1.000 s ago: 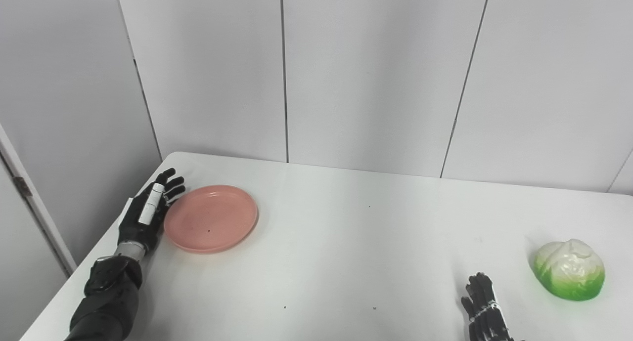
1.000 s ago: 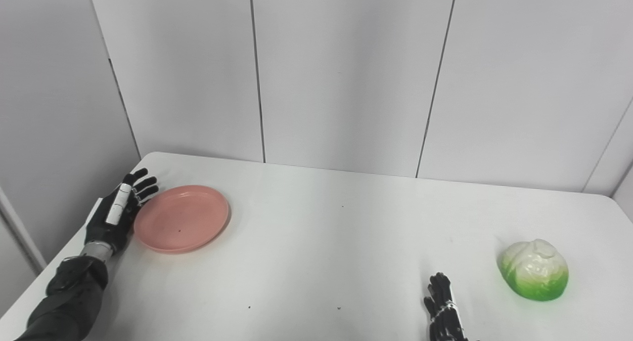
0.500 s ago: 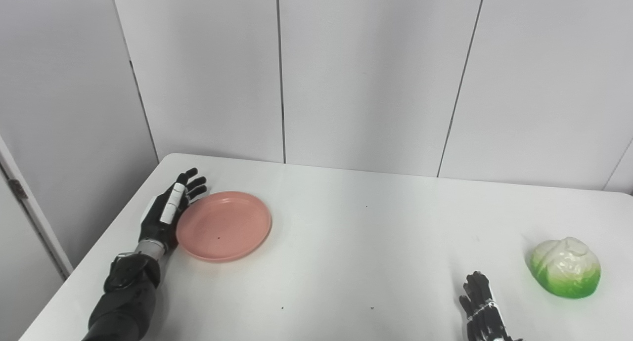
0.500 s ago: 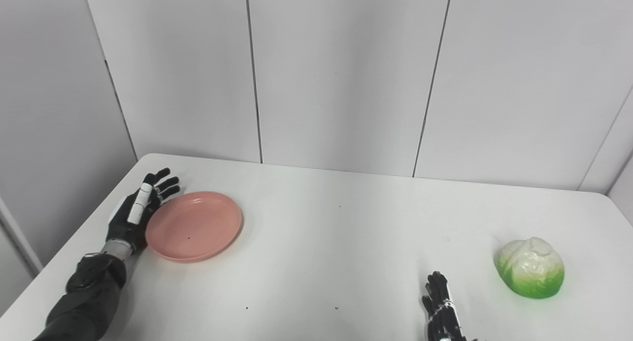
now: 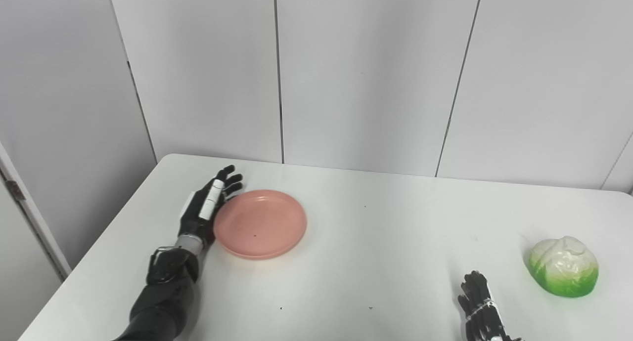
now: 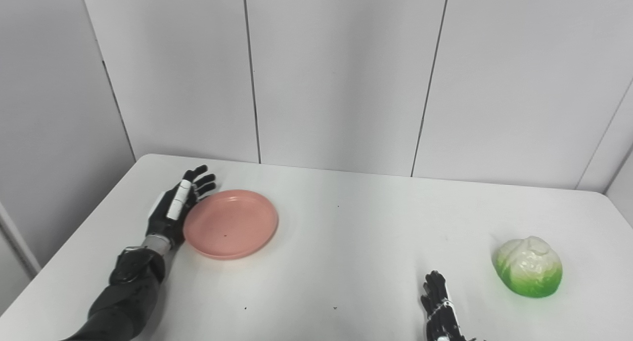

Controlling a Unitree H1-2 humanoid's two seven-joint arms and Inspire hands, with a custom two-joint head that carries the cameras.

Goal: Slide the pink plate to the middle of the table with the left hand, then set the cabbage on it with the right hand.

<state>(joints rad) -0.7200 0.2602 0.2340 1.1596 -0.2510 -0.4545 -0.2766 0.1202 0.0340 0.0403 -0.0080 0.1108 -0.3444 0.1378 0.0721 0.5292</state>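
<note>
Pink round plastic plate (image 5: 260, 224) lies flat on our white counter (image 5: 376, 242), left of the middle. Our left hand (image 5: 205, 209) stands on edge against the plate's left rim, fingers (image 5: 228, 179) stretched out and slightly apart, holding nothing. Well apart, near the counter's right side, sits the green-and-white toy cabbage (image 5: 563, 267). Our right hand (image 5: 479, 309) rests at the bottom edge, just left of the cabbage and not touching it; its fingers point up the counter, extended, gripping nothing.
</note>
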